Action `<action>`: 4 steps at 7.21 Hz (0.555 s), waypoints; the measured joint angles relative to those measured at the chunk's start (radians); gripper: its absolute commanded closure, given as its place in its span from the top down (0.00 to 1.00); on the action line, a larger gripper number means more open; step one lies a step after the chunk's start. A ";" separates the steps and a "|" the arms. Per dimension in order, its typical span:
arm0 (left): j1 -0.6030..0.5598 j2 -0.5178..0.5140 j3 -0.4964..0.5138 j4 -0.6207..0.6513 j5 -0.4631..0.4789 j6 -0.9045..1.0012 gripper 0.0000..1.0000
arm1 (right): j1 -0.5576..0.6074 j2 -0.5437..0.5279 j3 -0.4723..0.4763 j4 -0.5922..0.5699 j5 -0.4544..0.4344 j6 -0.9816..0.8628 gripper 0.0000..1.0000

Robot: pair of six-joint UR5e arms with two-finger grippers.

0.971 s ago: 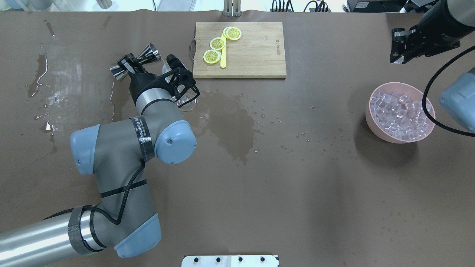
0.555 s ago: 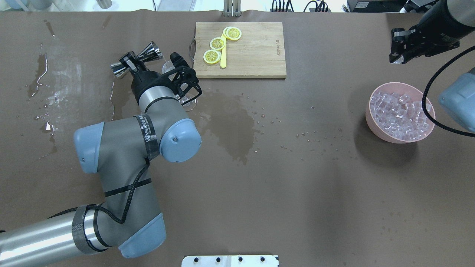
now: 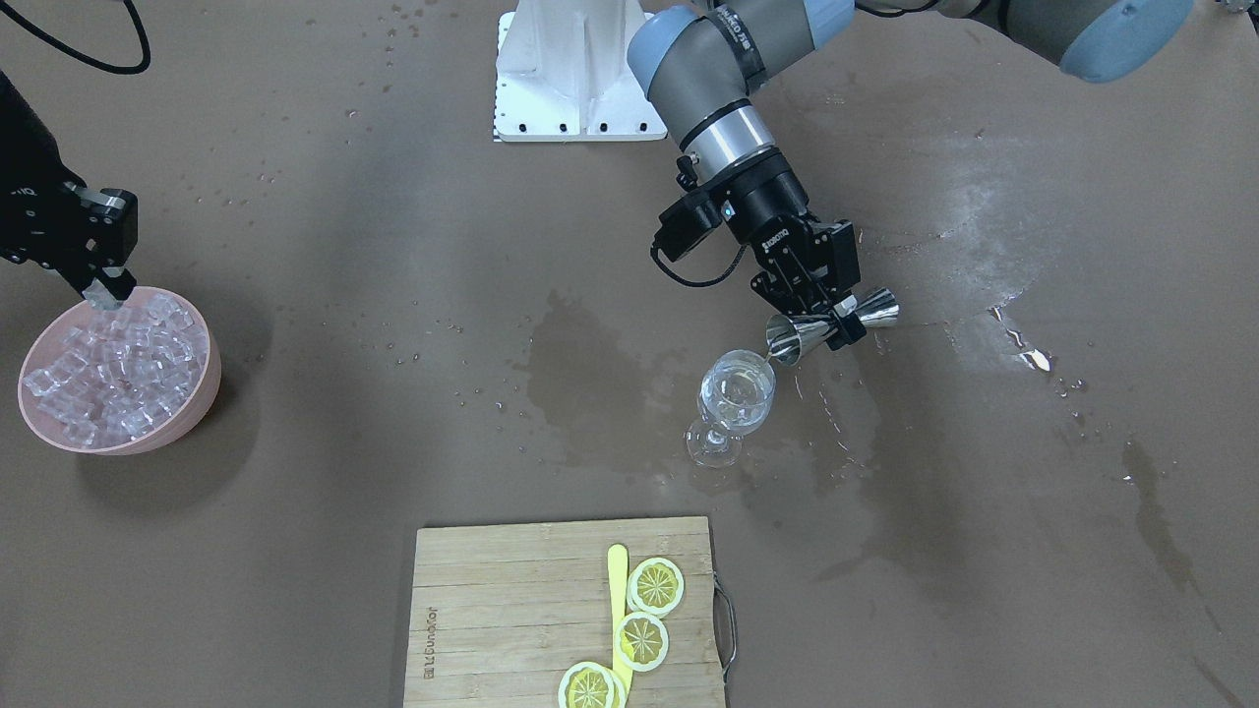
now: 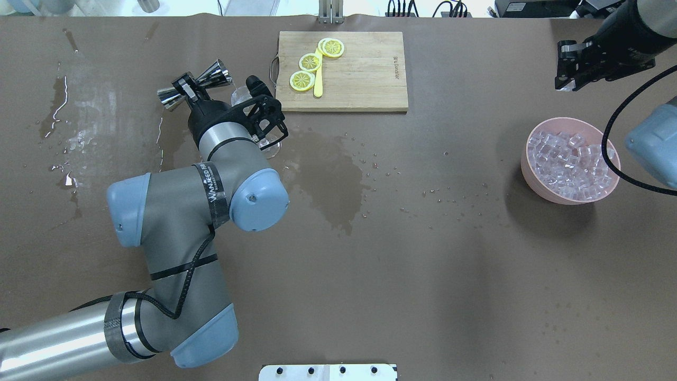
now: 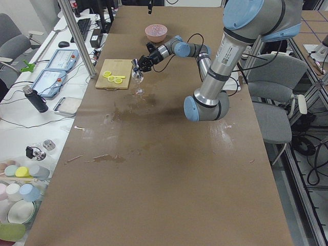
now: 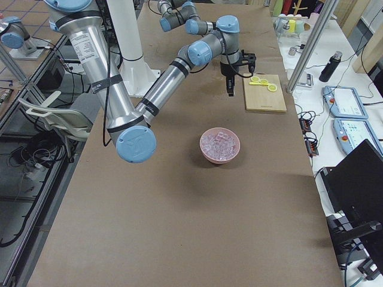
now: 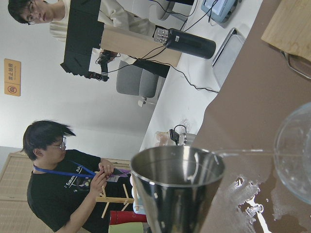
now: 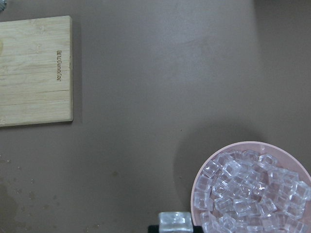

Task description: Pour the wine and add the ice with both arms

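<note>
My left gripper is shut on the waist of the steel jigger, which is tipped sideways with its mouth at the rim of the stemmed glass. In the left wrist view a thin stream of wine runs from the jigger to the glass. Clear liquid sits in the glass bowl. My right gripper is shut on one ice cube and hovers over the far rim of the pink bowl, which is full of ice.
A wooden cutting board with lemon slices lies beyond the glass. A dark wet patch and droplets mark the brown table; more spills shine at the left. The white base plate is at the robot's side. People show in the left wrist view.
My left arm has barely moved, holding the tilted jigger in place at the glass. The right gripper has hardly moved.
</note>
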 measured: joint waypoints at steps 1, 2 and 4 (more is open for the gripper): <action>0.000 -0.003 0.001 0.000 0.000 0.010 0.19 | 0.000 0.000 0.000 0.000 0.000 0.000 0.00; -0.001 -0.007 0.002 0.000 0.000 0.017 0.19 | 0.000 0.000 -0.001 0.000 0.001 0.000 0.00; -0.003 -0.010 0.000 -0.001 0.000 0.021 0.19 | 0.000 0.000 -0.001 0.000 0.001 0.001 0.00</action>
